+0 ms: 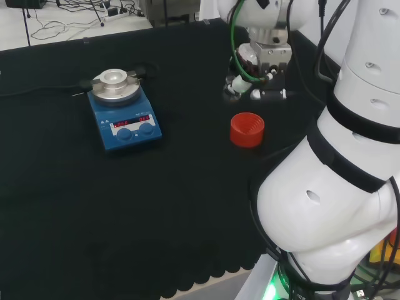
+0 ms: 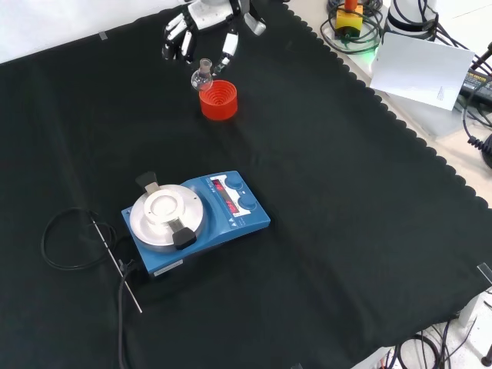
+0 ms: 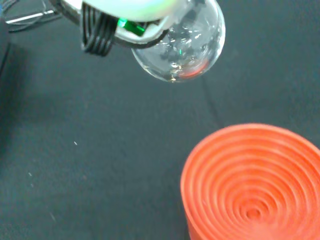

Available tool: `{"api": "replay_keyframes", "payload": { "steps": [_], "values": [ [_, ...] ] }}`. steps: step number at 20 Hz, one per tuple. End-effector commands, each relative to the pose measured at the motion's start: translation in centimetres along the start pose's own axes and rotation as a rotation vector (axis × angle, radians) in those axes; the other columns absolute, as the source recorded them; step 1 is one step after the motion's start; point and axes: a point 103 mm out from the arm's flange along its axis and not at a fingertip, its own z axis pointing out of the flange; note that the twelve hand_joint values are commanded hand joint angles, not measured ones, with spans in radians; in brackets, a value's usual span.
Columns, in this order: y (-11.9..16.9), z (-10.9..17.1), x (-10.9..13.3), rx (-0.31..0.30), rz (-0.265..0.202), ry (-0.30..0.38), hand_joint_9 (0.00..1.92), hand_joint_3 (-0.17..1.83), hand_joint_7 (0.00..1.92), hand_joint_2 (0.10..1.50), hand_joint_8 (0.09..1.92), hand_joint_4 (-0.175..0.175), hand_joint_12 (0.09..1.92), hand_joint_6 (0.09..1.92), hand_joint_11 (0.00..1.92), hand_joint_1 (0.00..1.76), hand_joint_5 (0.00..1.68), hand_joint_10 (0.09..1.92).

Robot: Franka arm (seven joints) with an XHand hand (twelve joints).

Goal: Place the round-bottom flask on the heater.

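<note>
I see a red ribbed stand (image 2: 219, 101) sitting empty on the black cloth (image 2: 330, 231), its stepped rings open upward. Past the cloth's scalloped edge in my front view lies a white sheet of paper (image 2: 419, 69), among cables (image 2: 477, 115).

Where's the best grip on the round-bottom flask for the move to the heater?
Probably the neck, taken from above, as the robot hand has it now. That leaves the round-bottom flask with its round bulb hanging clear below, free to settle bulb-first into the recessed top of the heater. The red ribbed stand sits empty beside it.
</note>
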Motion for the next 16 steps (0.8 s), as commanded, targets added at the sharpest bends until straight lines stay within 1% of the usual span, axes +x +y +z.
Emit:
{"api": "replay_keyframes", "payload": {
  "steps": [1,7,12,16],
  "values": [
    [5.0,-5.7,3.8,0.001,-0.073,-0.016,0.57,0.78,0.3,0.7,0.65,0.123,1.34,1.07,0.29,1.08,1.07,0.6],
    [8.3,-6.6,6.1,0.004,-0.126,-0.021,0.57,0.78,0.29,0.69,0.65,0.125,1.34,1.07,0.29,1.08,1.08,0.6],
    [11.1,-7.2,8.7,0.003,-0.173,0.003,0.57,0.79,0.29,0.69,0.64,0.127,1.34,1.07,0.29,1.08,1.08,0.6],
    [12.4,-7.2,10.6,0.011,-0.203,0.014,0.57,0.79,0.29,0.69,0.64,0.129,1.34,1.07,0.29,1.08,1.08,0.6]
  ]
}}
